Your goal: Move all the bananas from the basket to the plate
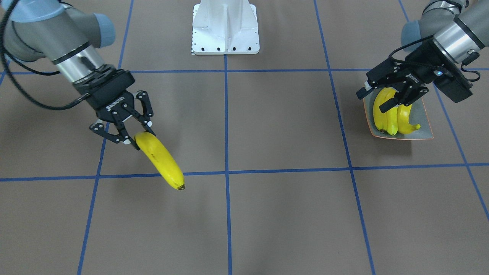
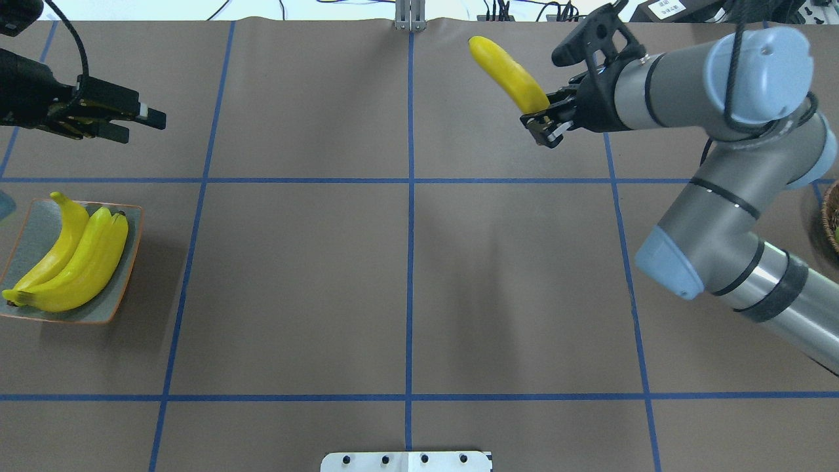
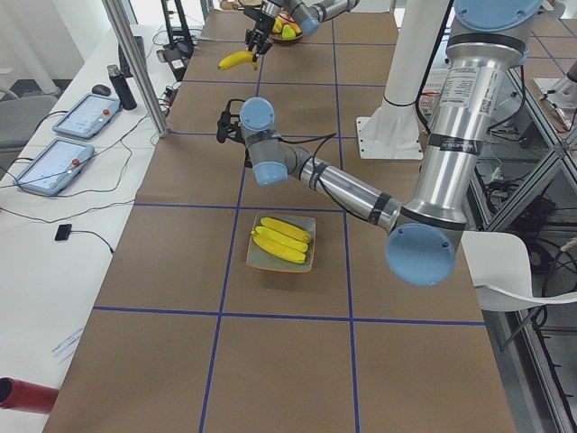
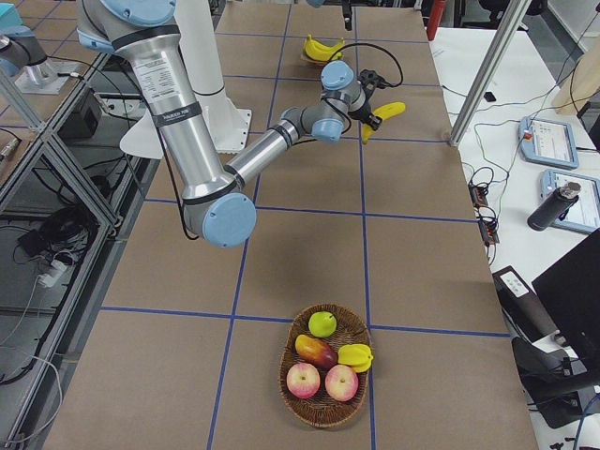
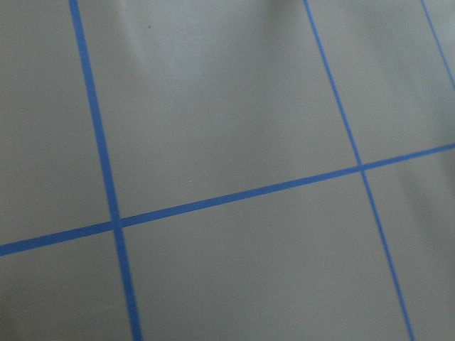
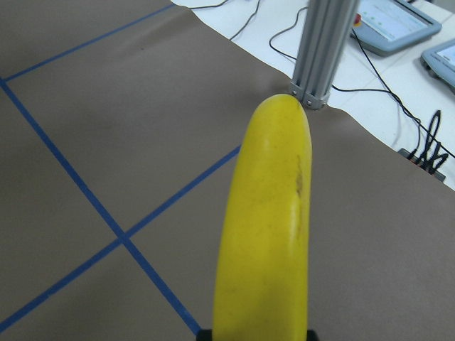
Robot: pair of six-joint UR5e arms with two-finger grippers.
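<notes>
Near edge, centre: white mount plate (image 2: 406,461) of the robot on the brown counter (image 2: 406,282), which is gridded with blue tape lines (image 2: 409,262). Near right end: wicker basket (image 4: 322,415) holding two red apples (image 4: 303,380), a green apple (image 4: 322,323), a mango-like fruit (image 4: 317,352) and a small yellow fruit (image 4: 356,356). Left side, mid-depth: plate (image 2: 31,226) flat on the counter, three bananas (image 2: 72,262) lying side by side on it, touching one another. Just beyond the plate's far side: left end effector (image 2: 145,128) raised off the counter, jaws spread, nothing between them; its wrist view shows only counter and tape. Far right: right end effector (image 2: 545,124) clamped around the middle of the fourth banana (image 2: 508,72), lifted off the counter. The banana's free, dark-tipped end points far and left toward the aluminium post (image 2: 409,14) at the far edge. Held banana and plate are well apart, with the centre tape line and open brown counter between them. Beyond the far edge: a white side table with tablets (image 3: 86,113) and cables.
</notes>
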